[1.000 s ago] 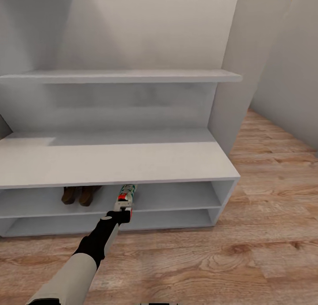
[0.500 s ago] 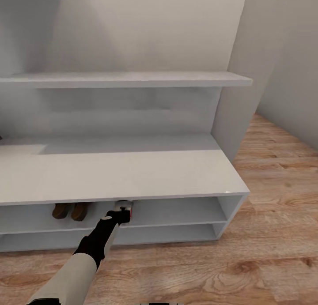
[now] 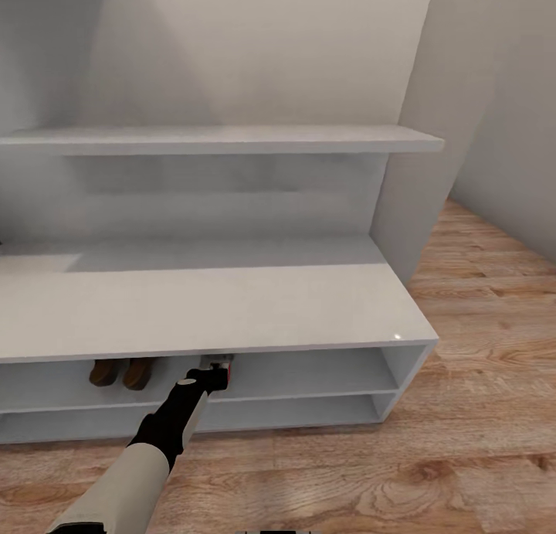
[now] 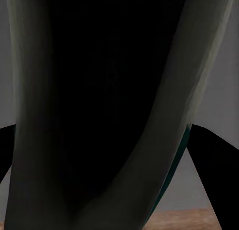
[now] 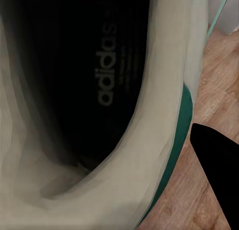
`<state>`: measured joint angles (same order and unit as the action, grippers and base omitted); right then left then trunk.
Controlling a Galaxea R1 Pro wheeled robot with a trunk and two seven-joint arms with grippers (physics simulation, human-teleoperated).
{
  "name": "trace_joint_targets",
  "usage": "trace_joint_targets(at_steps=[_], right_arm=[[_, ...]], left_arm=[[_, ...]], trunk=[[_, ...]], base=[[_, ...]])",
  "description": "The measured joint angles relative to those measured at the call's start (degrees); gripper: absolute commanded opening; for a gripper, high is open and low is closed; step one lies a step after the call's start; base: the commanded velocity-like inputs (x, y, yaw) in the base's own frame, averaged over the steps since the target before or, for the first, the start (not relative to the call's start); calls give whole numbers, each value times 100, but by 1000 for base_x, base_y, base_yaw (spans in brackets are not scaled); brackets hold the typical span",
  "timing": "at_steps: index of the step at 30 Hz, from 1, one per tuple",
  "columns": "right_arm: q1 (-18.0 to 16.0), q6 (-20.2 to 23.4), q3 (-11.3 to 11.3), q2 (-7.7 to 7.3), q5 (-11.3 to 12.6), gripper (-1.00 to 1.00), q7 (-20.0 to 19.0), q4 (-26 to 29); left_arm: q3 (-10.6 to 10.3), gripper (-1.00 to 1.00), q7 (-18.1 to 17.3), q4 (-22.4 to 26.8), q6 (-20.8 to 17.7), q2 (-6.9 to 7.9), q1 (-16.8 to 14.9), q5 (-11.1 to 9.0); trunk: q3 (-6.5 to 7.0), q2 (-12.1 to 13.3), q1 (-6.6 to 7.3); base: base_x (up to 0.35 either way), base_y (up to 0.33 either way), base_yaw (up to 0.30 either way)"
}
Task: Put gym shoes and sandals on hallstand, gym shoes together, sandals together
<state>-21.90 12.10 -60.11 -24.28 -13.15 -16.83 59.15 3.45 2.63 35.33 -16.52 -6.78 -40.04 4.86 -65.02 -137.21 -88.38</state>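
Head view: left gripper (image 3: 218, 370) clamped on gym shoe (image 3: 219, 360) in hallstand (image 3: 232, 306) upper shelf beside sandals (image 3: 121, 372), right wrist: second gym shoe (image 5: 99, 110) up close, right jaws' grip unclear, wood floor (image 3: 479, 410).

My head view is bright and unevenly lit, with a clear-edged shadow across the back of the hallstand top. The hallstand (image 3: 232, 302) has one tiny glare speck near its front right corner, and a faint grey shadow band runs under the floating shelf (image 3: 224, 138). The open shelves underneath are dimmer, so the two sandals (image 3: 121, 372) read as small dark blobs. The render is a bit soft, and the corridor floor (image 3: 479, 348) grain smears towards the edges. My left wrist view is very dark, the gym shoe (image 4: 164, 140) too close and blurred. My right wrist view is brighter; the second gym shoe (image 5: 164, 115) has its insole lettering legible but fuzzy.
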Motion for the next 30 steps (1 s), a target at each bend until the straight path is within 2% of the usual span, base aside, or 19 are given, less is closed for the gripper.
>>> trace_joint_targets(at_steps=[13, 14, 30], right_arm=[[0, 0, 0, 0, 1, -100, 0, 0], [0, 0, 0, 0, 1, -100, 0, 0], [0, 0, 0, 0, 0, -100, 0, 0]], left_arm=[[8, -100, -4, -12, -11, 0, -16, -9], [8, 100, -4, -13, -12, 0, -17, -9], [5, 100, -16, -12, -6, 8, -7, -21]], trunk=[[-1, 0, 0], [-1, 0, 0], [-1, 1, -1]], base=[[0, 0, 0], [0, 0, 0], [0, 0, 0]])
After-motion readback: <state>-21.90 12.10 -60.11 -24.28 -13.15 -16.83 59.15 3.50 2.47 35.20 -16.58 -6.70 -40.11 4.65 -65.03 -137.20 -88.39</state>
